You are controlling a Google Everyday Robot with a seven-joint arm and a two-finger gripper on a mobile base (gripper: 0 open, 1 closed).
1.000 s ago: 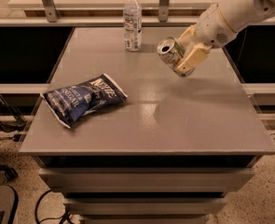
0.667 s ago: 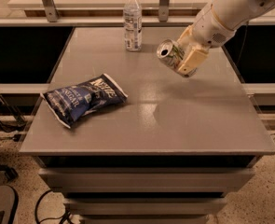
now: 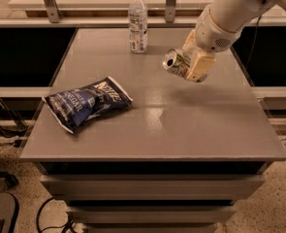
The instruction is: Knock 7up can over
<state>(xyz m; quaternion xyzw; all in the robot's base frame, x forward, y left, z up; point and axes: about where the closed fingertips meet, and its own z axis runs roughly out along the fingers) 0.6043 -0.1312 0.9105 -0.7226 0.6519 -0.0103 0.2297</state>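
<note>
The 7up can (image 3: 177,63), silver-white with green markings, lies tilted on its side with its silver top facing left. It is held in my gripper (image 3: 193,64) above the right rear part of the grey table (image 3: 181,130), and it casts a shadow on the tabletop below. The cream fingers (image 3: 200,67) are shut on the can's body. The white arm comes in from the upper right.
A clear water bottle (image 3: 138,22) with a white cap stands upright at the table's rear centre, left of the can. A blue chip bag (image 3: 87,102) lies on the front left. A drawer unit sits under the table, and cables lie on the floor.
The gripper and the tilted can have shifted slightly. The bottle and the chip bag have not moved.
</note>
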